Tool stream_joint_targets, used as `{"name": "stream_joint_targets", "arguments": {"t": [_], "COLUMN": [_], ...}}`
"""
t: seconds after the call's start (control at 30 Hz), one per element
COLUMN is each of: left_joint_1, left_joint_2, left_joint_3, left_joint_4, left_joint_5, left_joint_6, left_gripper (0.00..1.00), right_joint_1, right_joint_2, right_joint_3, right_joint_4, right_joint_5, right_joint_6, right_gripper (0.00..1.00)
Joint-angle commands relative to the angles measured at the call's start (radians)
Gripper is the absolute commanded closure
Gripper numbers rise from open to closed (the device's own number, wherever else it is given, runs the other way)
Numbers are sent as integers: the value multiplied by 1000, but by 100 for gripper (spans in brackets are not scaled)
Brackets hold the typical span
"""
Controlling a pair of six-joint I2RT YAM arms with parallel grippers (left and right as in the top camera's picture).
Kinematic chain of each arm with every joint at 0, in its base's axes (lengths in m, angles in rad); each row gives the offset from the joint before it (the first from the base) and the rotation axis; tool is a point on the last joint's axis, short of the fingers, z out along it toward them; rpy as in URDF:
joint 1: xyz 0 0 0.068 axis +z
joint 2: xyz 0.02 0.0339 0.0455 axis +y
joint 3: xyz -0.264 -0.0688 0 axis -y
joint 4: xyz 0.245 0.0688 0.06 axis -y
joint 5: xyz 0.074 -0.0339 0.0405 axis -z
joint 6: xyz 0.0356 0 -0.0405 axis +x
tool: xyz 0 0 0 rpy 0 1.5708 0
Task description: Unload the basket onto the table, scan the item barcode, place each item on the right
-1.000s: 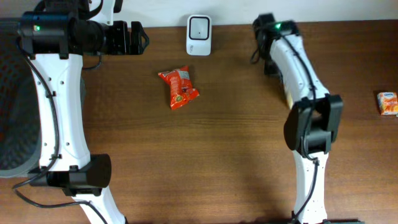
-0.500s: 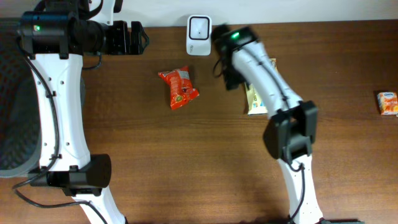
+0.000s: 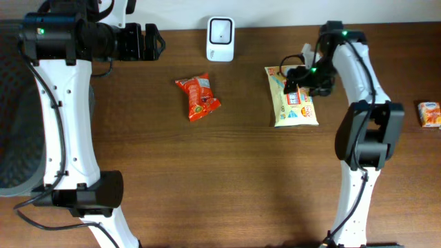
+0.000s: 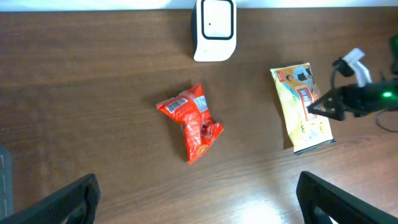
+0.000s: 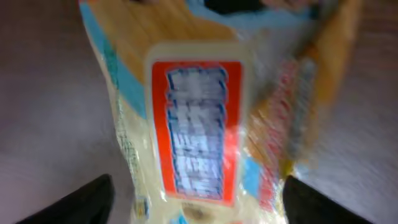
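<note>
Yellow packet [image 3: 296, 110] lies flat on the desk [image 3: 241, 172], at about 2 o'clock from the desk's middle, red label up. Right claw [image 5: 196, 202] hangs over its middle and right side with jaws spread wide astride it. I see no firm grip, and the wrist view is too blurred to say whether the pads touch the wrapper. Left claw [image 3: 157, 43] is spread fully and empty, near the 11 o'clock corner. Scanner [image 3: 220, 29] stands at the 12 o'clock edge, roughly 10 o'clock from the packet and well apart from it. Red snack bag [image 3: 198, 98] sits at 9 o'clock of the packet.

Judgement: pick-up step, scan not yet made. Next: close on the packet, lift, carry toward 10 o'clock, present its barcode to the scanner window. Barcode position unreadable from here.
</note>
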Motion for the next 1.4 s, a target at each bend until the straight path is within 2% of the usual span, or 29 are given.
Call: {"name": "stream_joint_targets", "arguments": {"t": [0.0, 0.13, 0.17, 0.23, 0.4, 0.57, 0.7, 0.87, 1.03, 1.23, 1.37], "left_joint_1": [4, 3, 3, 3, 3, 3, 3, 3, 3, 3, 3], "left_joint_2": [-11, -11, -11, -11, -11, -11, -11, -11, -11, -11, -11], "left_joint_3": [6, 6, 6, 6, 6, 6, 6, 6, 6, 6, 6], "left_joint_4": [2, 2, 2, 2, 2, 2, 2, 2, 2, 2, 2], "left_joint_5": [4, 4, 3, 3, 4, 4, 4, 3, 4, 4, 4], "left_joint_6": [20, 20, 20, 20, 20, 20, 20, 20, 20, 20, 20], "left_gripper": [1, 1, 1, 1, 1, 1, 1, 1, 1, 1, 1], "right_joint_1": [55, 99, 112, 140, 187, 211, 242, 311, 386, 443, 427], "right_joint_2": [-6, -5, -5, -5, -20, -51, -51, -19, 31, 61, 5], "right_joint_3": [-84, -181, -205, -212, -150, 127, 319, 316, 316, 315, 318], "right_joint_4": [74, 172, 195, 200, 185, 142, 273, 503, 631, 650, 633], "right_joint_5": [146, 246, 246, 246, 230, 162, 155, 176, 295, 459, 480], "right_joint_6": [95, 138, 146, 195, 217, 216, 216, 216, 216, 216, 216], "right_gripper": [18, 20, 42, 96, 96, 96, 96, 96, 96, 96, 96]}}
